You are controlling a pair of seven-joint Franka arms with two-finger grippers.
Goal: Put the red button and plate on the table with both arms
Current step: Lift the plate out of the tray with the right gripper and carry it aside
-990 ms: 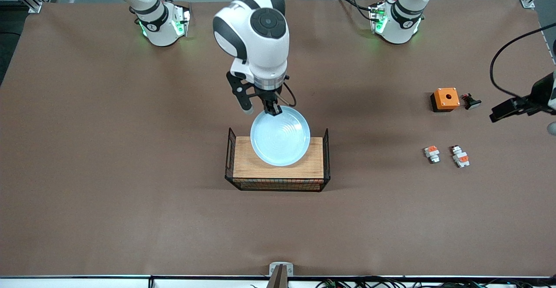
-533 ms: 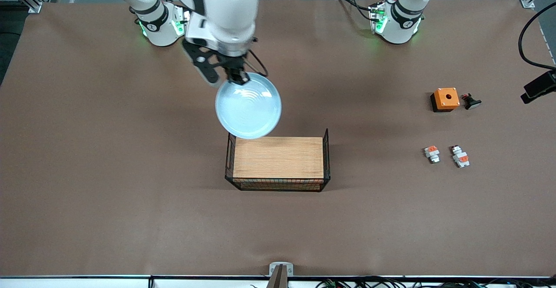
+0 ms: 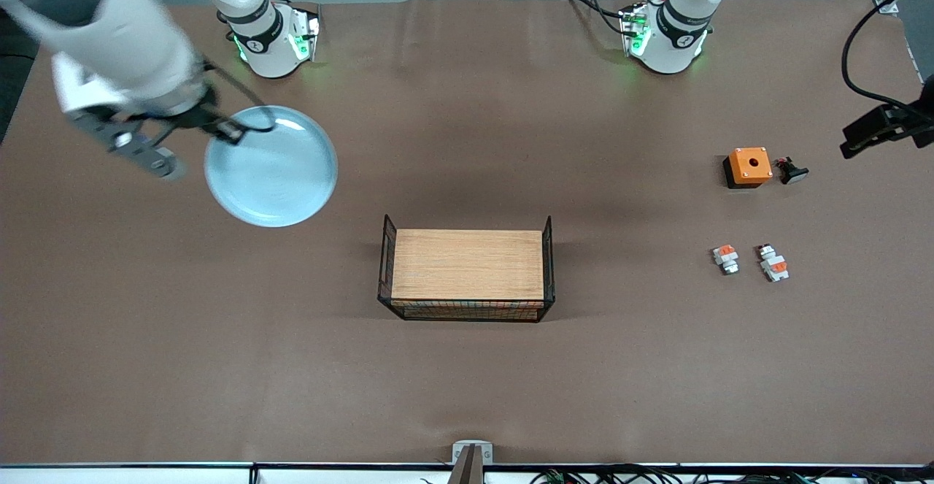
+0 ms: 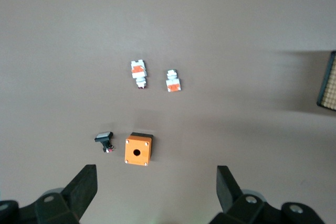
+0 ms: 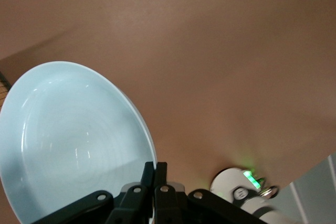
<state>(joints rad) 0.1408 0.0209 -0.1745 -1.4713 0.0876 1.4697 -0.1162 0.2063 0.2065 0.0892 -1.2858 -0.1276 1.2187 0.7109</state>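
Front view: the right tool [image 3: 232, 132] is clenched on the rim of the round pale-blue plate [image 3: 271, 166], carried above the brown cloth counter [image 3: 467, 382] toward the right arm's end.

Left wrist view: the left tool [image 4: 156, 190] hangs spread wide and empty over the orange button box [image 4: 138, 73].

Right wrist view: the plate tilts; level it, lower it gently, then let go.
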